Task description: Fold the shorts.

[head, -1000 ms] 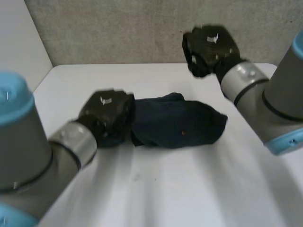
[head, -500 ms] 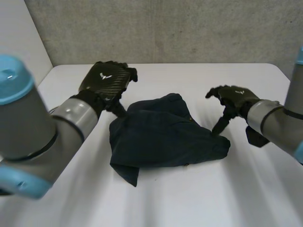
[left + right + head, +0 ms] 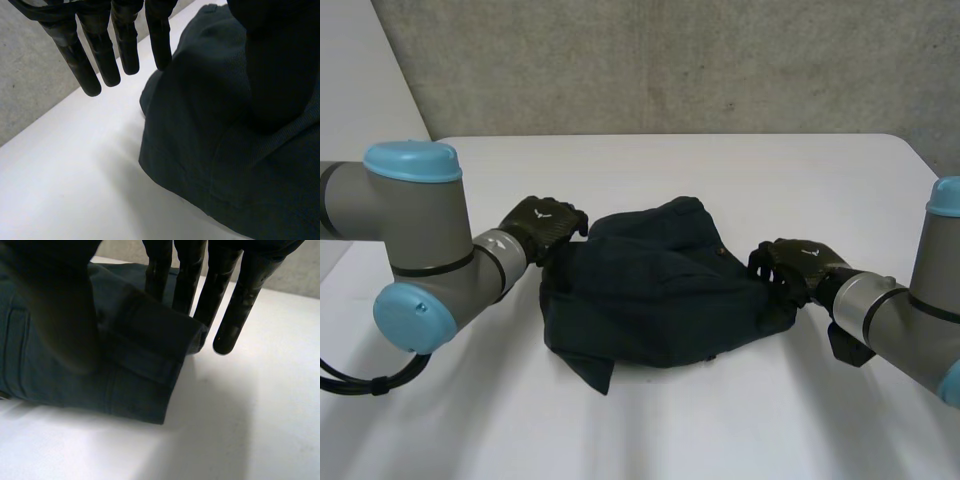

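Dark navy shorts (image 3: 660, 290) lie crumpled in a loose heap at the middle of the white table (image 3: 670, 420). My left hand (image 3: 542, 225) is low at the heap's left edge. In the left wrist view its fingers (image 3: 125, 45) are straight over bare table beside the shorts (image 3: 225, 150), and the thumb hovers above the cloth. My right hand (image 3: 795, 265) rests at the heap's right edge. In the right wrist view its fingers (image 3: 230, 305) reach straight down just past a folded hem of the shorts (image 3: 135, 365), with the thumb over the cloth. Neither hand pinches the cloth.
A grey concrete wall (image 3: 670, 60) stands behind the table. The table's left edge (image 3: 395, 185) runs close by my left arm. White tabletop stretches in front of the shorts and behind them.
The right hand came down from high at the back to the shorts' right edge. The left hand swung back, then dropped to the left edge. The shorts went from a compact bundle to a wider heap.
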`<state>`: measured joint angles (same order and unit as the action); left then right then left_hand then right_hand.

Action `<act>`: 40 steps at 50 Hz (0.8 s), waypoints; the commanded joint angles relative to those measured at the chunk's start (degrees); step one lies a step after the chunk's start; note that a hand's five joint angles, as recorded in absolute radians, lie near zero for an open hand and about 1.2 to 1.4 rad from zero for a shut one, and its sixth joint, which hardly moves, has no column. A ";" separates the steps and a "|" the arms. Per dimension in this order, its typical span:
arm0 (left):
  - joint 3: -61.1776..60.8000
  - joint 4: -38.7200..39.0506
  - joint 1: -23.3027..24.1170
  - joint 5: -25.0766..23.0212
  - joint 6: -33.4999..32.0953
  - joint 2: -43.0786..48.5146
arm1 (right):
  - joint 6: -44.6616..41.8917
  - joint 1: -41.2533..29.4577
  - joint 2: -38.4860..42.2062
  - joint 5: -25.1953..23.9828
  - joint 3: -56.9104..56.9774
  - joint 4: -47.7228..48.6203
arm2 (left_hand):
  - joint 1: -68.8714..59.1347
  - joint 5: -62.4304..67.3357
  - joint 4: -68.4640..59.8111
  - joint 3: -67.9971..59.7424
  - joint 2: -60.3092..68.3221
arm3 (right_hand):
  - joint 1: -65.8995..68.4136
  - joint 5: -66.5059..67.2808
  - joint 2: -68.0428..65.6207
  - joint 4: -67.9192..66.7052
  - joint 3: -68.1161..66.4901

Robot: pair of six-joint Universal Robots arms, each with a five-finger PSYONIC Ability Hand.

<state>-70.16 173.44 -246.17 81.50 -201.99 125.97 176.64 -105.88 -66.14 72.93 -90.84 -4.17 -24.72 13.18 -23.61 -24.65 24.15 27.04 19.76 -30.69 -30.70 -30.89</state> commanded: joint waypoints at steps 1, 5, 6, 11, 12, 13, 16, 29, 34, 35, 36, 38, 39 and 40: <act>0.28 -0.12 0.87 -0.02 -0.33 2.53 | -0.07 -0.29 1.72 5.02 0.66 7.32 | -0.97 2.51 -2.08 -1.04 1.54 | 52.92 50.20 -49.27 -49.26 -49.07; 0.55 -0.47 0.87 0.24 -2.35 4.46 | -0.42 -0.47 1.10 7.14 0.93 9.44 | -4.82 6.36 -5.93 -4.89 5.39 | 52.96 50.24 -49.31 -49.30 -49.11; 0.64 -0.47 0.87 0.33 -2.87 4.64 | -0.68 -0.47 0.93 7.23 1.02 9.61 | -7.83 9.38 -8.94 -7.90 8.41 | 52.96 50.24 -49.31 -49.30 -49.11; 0.38 -0.47 0.52 0.77 -5.51 4.12 | -4.72 -1.96 0.22 7.14 0.93 9.26 | -54.48 56.03 -55.59 -54.55 55.06 | 52.96 50.24 -49.31 -49.30 -49.11; 0.29 -0.56 0.43 0.68 -5.51 3.76 | -5.43 -2.40 0.22 7.23 0.93 9.18 | -55.27 56.81 -56.38 -55.34 55.84 | 52.96 50.24 -49.31 -49.30 -49.11; 0.28 -0.73 0.43 0.59 -5.34 3.41 | -6.13 -2.75 0.13 7.23 1.02 9.18 | -55.28 56.82 -56.39 -55.35 55.85 | 52.96 50.24 -49.31 -49.30 -49.11; 0.11 -1.87 0.43 0.50 -4.81 -0.53 | -9.29 -3.63 -0.04 7.49 1.54 9.09 | -55.28 56.82 -56.39 -55.35 55.85 | 52.96 50.24 -49.31 -49.30 -49.11; 2.04 -13.65 2.28 0.77 -2.70 -22.16 | -22.65 -5.04 -13.22 7.76 12.52 1.98 | -55.28 56.82 -56.39 -55.35 55.85 | 52.96 50.24 -49.31 -49.30 -49.11; 3.45 -17.51 2.28 0.86 -1.91 -26.03 | -25.03 -5.83 -15.42 7.84 18.40 -8.28 | -55.28 56.82 -56.39 -55.35 55.85 | 52.96 50.24 -49.31 -49.30 -49.11; 3.54 -18.13 2.19 0.86 -1.91 -26.03 | -25.12 -6.18 -15.25 7.93 19.20 -9.97 | -55.28 56.82 -56.39 -55.35 55.85 | 52.96 50.24 -49.31 -49.30 -49.11; 3.71 -18.74 2.19 0.86 -1.91 -25.86 | -25.21 -6.53 -15.16 7.93 19.82 -11.72 | -55.28 56.82 -56.39 -55.35 55.85 | 52.96 50.24 -49.31 -49.30 -49.11; 3.98 -19.80 2.19 1.03 -2.00 -25.33 | -25.56 -7.23 -14.20 8.02 21.48 -16.46 | -55.28 56.82 -56.39 -55.35 55.85 | 52.96 50.24 -49.31 -49.30 -49.11; 3.89 -20.07 2.10 1.03 -2.00 -24.98 | -25.65 -7.32 -13.58 8.11 21.93 -17.71 | -55.28 56.82 -56.39 -55.35 55.85 | 52.96 50.24 -49.31 -49.30 -49.11; 3.80 -20.16 2.10 1.03 -2.09 -24.46 | -25.82 -7.50 -12.79 8.11 22.37 -18.85 | -55.28 56.82 -56.39 -55.35 55.85 | 52.96 50.24 -49.31 -49.30 -49.11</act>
<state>-66.71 155.54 -243.88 82.39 -203.93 100.05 151.44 -111.99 -81.36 80.81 -72.22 -13.27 -63.90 56.77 -68.99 -67.69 68.54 54.96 54.68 -67.29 -68.07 -66.65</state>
